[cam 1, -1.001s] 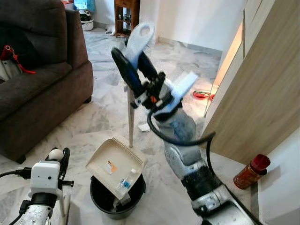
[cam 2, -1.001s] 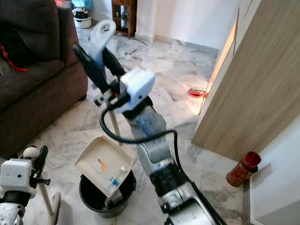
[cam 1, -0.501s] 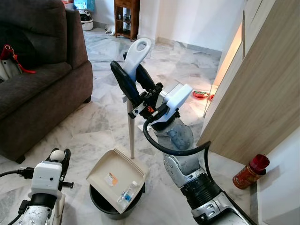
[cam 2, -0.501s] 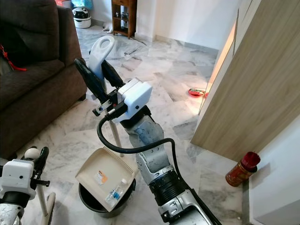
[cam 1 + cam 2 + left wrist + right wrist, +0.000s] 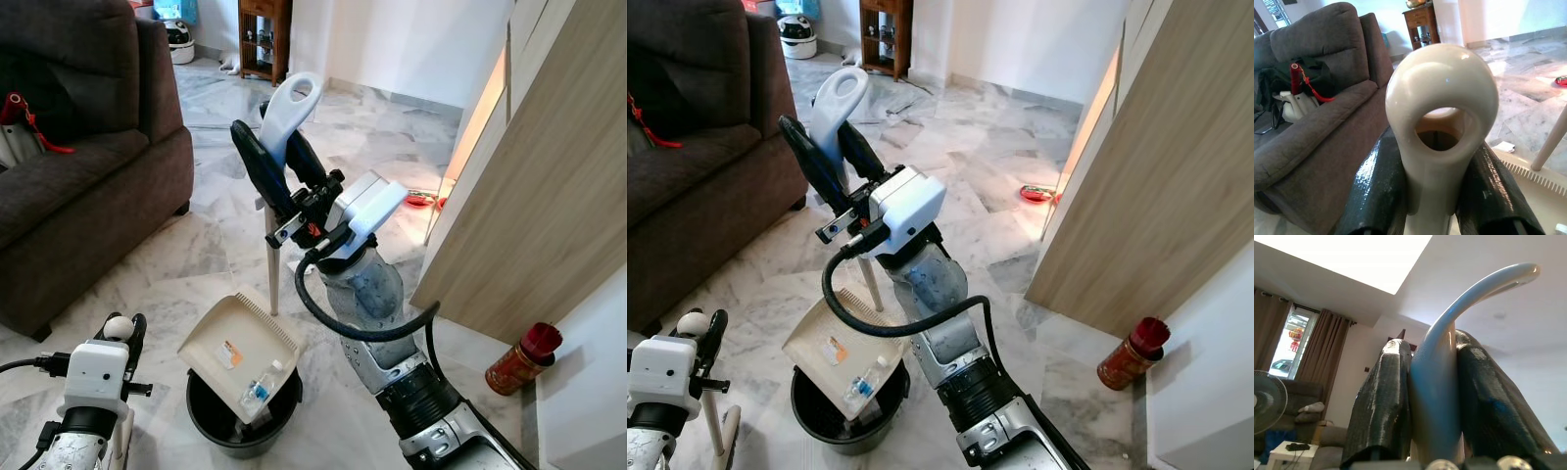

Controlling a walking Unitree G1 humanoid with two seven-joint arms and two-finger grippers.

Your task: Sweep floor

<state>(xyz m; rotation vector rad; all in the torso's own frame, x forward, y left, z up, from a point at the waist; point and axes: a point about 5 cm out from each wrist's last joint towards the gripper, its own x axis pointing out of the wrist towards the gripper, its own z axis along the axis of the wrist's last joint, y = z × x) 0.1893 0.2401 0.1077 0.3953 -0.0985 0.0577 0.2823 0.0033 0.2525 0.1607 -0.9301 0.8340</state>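
Note:
My right gripper point(image 5: 282, 162) is raised at chest height, shut on the pale looped handle point(image 5: 297, 98) of a long-handled dustpan; the same handle point(image 5: 1435, 396) sits between the black fingers in the right wrist view. The cream dustpan tray point(image 5: 227, 338) hangs tilted over a black bin point(image 5: 211, 416), with a small clear bottle point(image 5: 257, 390) at its lower edge. At the lower left, my left gripper point(image 5: 122, 331) is shut on the cream ring-topped broom handle point(image 5: 1442, 73), and the broom stick point(image 5: 713, 426) runs down to the floor.
A dark brown sofa point(image 5: 69, 166) fills the left. A wooden cabinet side point(image 5: 549, 176) stands on the right, with a red can point(image 5: 524, 357) at its foot and a red object point(image 5: 421, 198) on the marble floor. A wooden side table point(image 5: 263, 34) is far back.
The right gripper and dustpan handle dropped a little, then steadied. The tray dipped toward the bin and came back up slightly. The left gripper has stayed put.

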